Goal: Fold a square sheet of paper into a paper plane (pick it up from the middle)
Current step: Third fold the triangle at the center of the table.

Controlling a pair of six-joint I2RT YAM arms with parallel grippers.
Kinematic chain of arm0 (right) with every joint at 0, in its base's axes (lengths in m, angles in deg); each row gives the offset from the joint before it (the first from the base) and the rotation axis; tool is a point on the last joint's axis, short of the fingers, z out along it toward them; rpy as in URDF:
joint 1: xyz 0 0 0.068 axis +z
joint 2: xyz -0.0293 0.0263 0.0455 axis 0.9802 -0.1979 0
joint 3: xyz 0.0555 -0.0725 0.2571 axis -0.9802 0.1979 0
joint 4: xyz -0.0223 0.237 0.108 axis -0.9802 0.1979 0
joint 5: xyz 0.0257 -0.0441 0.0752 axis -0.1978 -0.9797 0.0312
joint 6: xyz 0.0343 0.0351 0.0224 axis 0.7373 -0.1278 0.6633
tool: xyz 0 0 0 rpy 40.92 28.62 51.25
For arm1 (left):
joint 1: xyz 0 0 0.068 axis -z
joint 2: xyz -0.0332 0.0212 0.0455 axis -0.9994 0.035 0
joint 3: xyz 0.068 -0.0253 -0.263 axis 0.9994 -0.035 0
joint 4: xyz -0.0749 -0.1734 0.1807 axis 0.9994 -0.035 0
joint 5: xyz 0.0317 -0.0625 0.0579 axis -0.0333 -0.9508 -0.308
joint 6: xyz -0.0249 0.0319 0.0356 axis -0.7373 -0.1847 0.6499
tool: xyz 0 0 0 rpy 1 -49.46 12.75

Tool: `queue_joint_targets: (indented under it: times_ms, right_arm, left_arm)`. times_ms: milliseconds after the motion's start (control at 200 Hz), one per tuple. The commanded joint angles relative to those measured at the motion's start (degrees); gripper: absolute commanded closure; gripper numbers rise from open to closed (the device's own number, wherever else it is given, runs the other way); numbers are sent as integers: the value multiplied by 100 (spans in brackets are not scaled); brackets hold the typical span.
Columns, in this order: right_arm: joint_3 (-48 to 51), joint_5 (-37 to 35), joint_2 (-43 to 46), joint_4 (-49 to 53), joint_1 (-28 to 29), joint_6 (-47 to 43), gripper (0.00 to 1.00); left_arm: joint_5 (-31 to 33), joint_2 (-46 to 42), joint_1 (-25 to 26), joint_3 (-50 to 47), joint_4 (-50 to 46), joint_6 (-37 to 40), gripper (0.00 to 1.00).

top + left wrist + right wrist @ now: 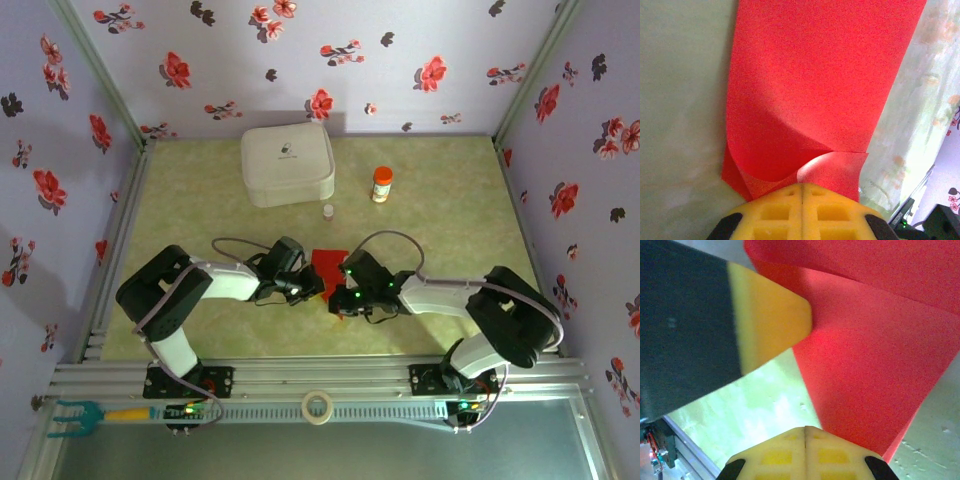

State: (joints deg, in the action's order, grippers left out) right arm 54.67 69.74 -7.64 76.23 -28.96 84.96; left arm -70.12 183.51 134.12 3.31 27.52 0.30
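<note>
Pinching the square sheet of paper (815, 90) with left gripper (803, 186) clenched on its curled edge, right gripper shut beside it over the table (450, 200)

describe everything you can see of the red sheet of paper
The square sheet of paper is thin, bright red, plain and matte. It sits in the middle of the green tabletop, partly folded: a straight crease and a curled flap show near the left gripper, which is shut on its edge. In the right wrist view it bows up off the surface, with the shut right gripper at its lower edge; whether that one pinches it is unclear.
</note>
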Motion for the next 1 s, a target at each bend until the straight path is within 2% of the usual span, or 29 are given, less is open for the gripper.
queue_joint_targets:
  times_ms: [0,160,285,1000]
  right_arm:
    - [-355,128,66,458,27,-274,100]
    - [-560,165,-276,724,240,-408,100]
    - [-580,-145,-431,917,236,-378,100]
    - [82,44,-353,244,-48,-120,100]
  left_arm:
    - [141,196,-60,-24,-358,179,100]
    - [145,207,-60,-16,-373,187,100]
    - [132,226,-60,4,-378,195,100]
    - [123,225,-69,-13,-377,192,100]
